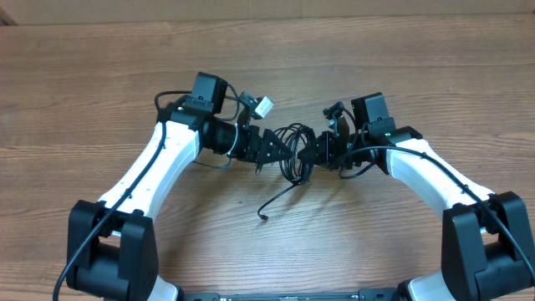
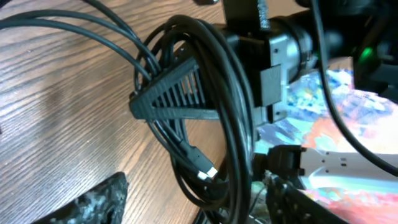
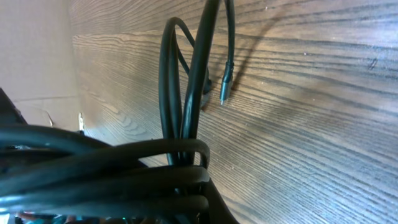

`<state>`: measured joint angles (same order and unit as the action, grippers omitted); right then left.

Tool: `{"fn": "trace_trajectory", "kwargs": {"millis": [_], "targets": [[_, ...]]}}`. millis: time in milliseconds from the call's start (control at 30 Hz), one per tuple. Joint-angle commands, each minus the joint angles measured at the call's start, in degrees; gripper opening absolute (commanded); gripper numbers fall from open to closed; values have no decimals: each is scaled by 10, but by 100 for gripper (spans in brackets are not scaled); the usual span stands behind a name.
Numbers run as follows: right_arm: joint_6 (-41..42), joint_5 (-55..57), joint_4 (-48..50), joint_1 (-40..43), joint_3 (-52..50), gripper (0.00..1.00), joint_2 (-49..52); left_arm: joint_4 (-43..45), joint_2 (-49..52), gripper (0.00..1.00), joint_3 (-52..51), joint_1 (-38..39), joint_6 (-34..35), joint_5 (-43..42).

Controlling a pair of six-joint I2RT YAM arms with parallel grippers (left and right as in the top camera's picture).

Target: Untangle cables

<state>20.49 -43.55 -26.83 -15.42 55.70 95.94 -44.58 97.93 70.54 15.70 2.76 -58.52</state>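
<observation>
mid wood-grain table (image 1: 100, 75), the black right gripper (image 1: 324, 152) pinches the coil of thin black cables (image 1: 294, 150), seemingly anchoring it; the left gripper (image 1: 269, 150), at its nine o'clock, stands spread, likely to pick a strand.

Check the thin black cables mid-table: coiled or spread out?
Coiled: the thin black cables form a tight bunch of overlapping loops; two plug ends hang loose over the wooden table.

- tabletop (image 1: 267, 50): brown wood grain, in all three views
- pale beige strip (image 1: 418, 7) along its far edge, overhead
- blurred multicolour patch (image 2: 348, 106), left wrist view, can't tell what
</observation>
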Motion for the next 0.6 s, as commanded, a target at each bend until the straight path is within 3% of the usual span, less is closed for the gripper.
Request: {"fn": "trace_trajectory", "kwargs": {"millis": [0,133,400,533,567], "targets": [[23,-17,1,-1,1,4,-7,-2,-5,74,12,-7,-40,-71],[44,-17,1,-1,1,4,-7,0,-5,75,12,5,-46,-86],[50,-31,1,-12,1,4,-7,8,-5,75,12,34,-39,-21],[50,-30,1,-27,1,4,-7,23,-5,66,12,36,-38,-10],[50,-30,1,-33,1,4,-7,30,-5,57,12,36,-38,-7]]}}
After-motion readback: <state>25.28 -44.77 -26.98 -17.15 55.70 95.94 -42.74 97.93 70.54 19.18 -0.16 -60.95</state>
